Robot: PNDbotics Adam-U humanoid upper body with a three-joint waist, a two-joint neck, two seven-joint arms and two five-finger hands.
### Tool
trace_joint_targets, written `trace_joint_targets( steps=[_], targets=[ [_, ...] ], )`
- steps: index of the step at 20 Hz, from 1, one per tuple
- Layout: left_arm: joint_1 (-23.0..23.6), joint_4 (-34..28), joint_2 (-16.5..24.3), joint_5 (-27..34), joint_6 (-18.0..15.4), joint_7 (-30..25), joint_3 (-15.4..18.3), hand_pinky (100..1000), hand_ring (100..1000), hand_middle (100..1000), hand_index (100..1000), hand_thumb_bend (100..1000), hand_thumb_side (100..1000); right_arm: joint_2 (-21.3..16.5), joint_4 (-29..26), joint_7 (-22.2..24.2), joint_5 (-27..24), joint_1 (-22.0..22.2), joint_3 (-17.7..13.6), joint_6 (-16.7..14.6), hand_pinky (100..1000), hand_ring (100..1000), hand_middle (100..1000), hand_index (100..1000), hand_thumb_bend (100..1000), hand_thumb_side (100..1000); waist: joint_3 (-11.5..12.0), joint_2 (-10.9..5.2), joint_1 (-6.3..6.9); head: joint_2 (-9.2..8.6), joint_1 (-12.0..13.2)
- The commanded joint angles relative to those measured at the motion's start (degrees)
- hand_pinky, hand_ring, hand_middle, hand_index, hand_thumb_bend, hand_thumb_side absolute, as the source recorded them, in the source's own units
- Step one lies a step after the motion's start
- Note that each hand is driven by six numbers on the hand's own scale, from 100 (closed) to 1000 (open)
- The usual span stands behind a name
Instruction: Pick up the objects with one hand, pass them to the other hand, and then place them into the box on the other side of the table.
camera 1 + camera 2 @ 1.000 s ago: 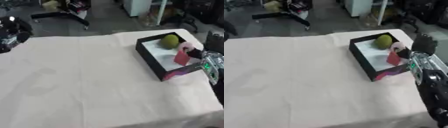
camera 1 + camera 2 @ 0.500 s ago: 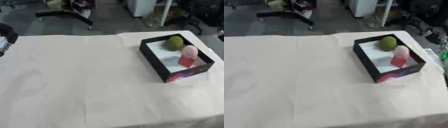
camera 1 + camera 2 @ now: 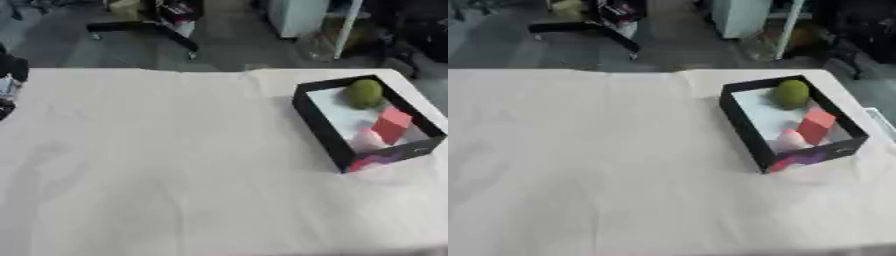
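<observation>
- The left hand [image 3: 9, 82] was seen only as a dark shape with a silvery patch at the left edge of the left eye view, above the far-left part of the table; whether its fingers were released or clenched could not be told.
- The right hand was not seen in either view.
- The table [image 3: 175, 165] was covered with a pale cloth, lightly creased.
- The black box [image 3: 745, 127] was set on the right side of the table, open at the top, with a white floor and a purple and red patch on its near outer corner.
- A green round fruit [image 3: 790, 93] was lying in the far end of the box.
- A red block [image 3: 815, 125] was standing tilted near the middle of the box.
- A pale pink object [image 3: 787, 141] was lying just beside the red block, towards the near end; its form could not be made out.
</observation>
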Motion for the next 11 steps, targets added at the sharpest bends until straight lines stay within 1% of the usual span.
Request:
trace_joint_targets(
  steps=[1, 5, 8, 11],
  targets=[
    [0.0, -2.4, -1.3, -0.9, 0.8, 3.0, 1.7, 724, 562, 536, 623, 420, 473, 3.3, -3.6, -5.7, -4.2, 2.1, -0.3, -0.7, 453, 684, 537, 957, 114, 426, -0.4, -0.13, 0.26, -0.20, 1.4],
    [0.3, -3.4, -3.4, -2.2, 1.6, 5.3, 1.9, 730, 578, 557, 641, 419, 476, 7.9, -6.1, -12.2, -9.3, 6.5, 0.1, -2.5, 431, 674, 528, 955, 101, 418, -1.3, 0.15, 0.59, -0.42, 2.3],
    [0.9, -3.5, -4.3, -2.9, 2.0, 6.4, 2.0, 734, 587, 569, 653, 417, 483, 8.9, -6.1, -15.1, -11.9, 7.4, 0.9, -3.8, 428, 673, 528, 954, 100, 405, -1.1, 0.06, 0.65, -0.20, 2.7],
    [1.7, -3.4, -4.9, -3.1, 2.3, 7.0, 2.1, 737, 591, 575, 657, 415, 488, 9.0, -5.4, -16.5, -13.3, 7.9, 1.3, -4.5, 425, 670, 524, 952, 100, 403, -0.6, -0.15, 0.72, 0.00, 3.2]
  ],
)
